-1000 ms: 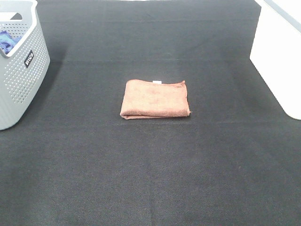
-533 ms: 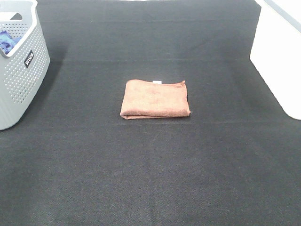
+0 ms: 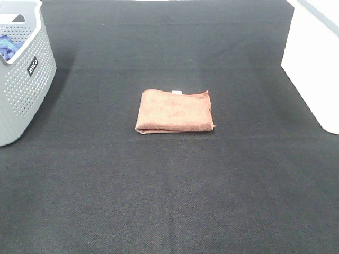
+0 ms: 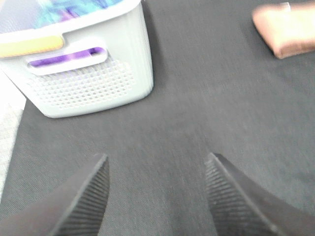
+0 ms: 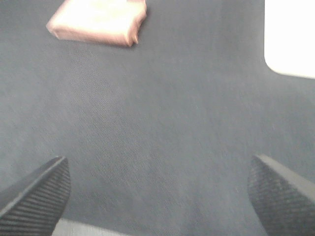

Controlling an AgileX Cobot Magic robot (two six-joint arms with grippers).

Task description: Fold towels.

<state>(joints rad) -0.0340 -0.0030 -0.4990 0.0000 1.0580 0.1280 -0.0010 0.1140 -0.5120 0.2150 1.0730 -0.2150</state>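
Your left gripper [image 4: 156,191] and right gripper [image 5: 160,189] are both hovering over the black mat [image 3: 169,185], jaws spread and empty, well apart from the folded towel [image 3: 175,111].

Small black label on grey basket [image 3: 24,79] — its white lettering unreadable.

Folded reddish-brown towel [image 3: 175,110] on the dark mat.
It lies flat as a neat rectangle in the middle of the mat, layered edges stacked along the near side, a small white tag [image 3: 177,92] peeking at its far edge.
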